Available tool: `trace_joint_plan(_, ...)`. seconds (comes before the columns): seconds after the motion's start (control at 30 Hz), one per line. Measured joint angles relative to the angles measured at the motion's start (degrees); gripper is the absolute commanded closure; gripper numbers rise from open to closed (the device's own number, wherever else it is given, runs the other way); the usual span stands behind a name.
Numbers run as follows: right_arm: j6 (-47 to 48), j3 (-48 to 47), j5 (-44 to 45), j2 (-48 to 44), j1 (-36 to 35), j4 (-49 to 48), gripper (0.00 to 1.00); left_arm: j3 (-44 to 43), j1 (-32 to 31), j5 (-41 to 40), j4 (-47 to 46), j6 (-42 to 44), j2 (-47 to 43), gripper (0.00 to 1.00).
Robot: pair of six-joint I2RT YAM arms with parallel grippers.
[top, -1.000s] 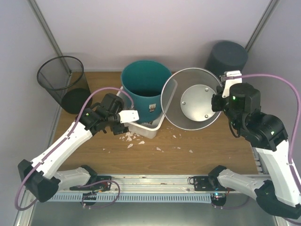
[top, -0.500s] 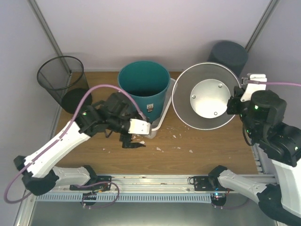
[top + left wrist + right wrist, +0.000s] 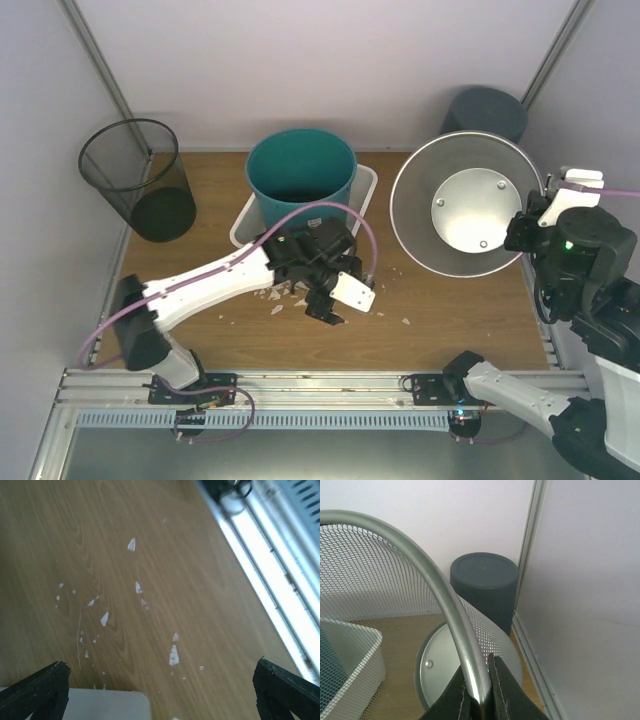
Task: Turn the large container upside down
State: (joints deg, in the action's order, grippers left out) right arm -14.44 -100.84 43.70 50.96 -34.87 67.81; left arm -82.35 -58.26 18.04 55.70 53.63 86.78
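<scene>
Silver mesh bin [image 3: 420, 210] (held aloft) crowds the table's [image 3: 470, 310] right.

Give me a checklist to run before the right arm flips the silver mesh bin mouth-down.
1. Grip: right hand shut on the silver mesh bin at its rim: ok.
2. Inside of the bin empty: ok.
3. The left hand open, holding nothing, apart from the bin: ok.
4. Gap between the bin and the teal plastic bucket: ok.
5. Clearance between the bin and the dark grey cylinder behind it: cannot tell.
</scene>
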Motion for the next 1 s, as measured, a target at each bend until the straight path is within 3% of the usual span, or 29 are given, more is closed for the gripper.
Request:
trace_joint_plan(0.27,-0.6,-0.6,2.1,-1.4,0.0,1.3,1.00,-12.9,3.1,-2.6,-2.1,5.2,19.8,0.01)
trace_joint_plan(0.5,-0.7,-0.3,4.9,-2.6,0.1,2.1,0.99,-25.0,5.6,-7.3,-2.7,7.7,30.1,0.01)
trace_joint_plan(0.7,-1.1,-0.3,3.9,-2.6,0.0,2.5,1.00,-26.2,7.5,-14.7,-3.9,7.4,35.3,0.01)
trace_joint_plan(1.0,-2.1,0.7,3.7,-3.6,0.0,3.9,0.99,-23.5,11.4,-24.9,-5.1,7.3,35.6,0.01)
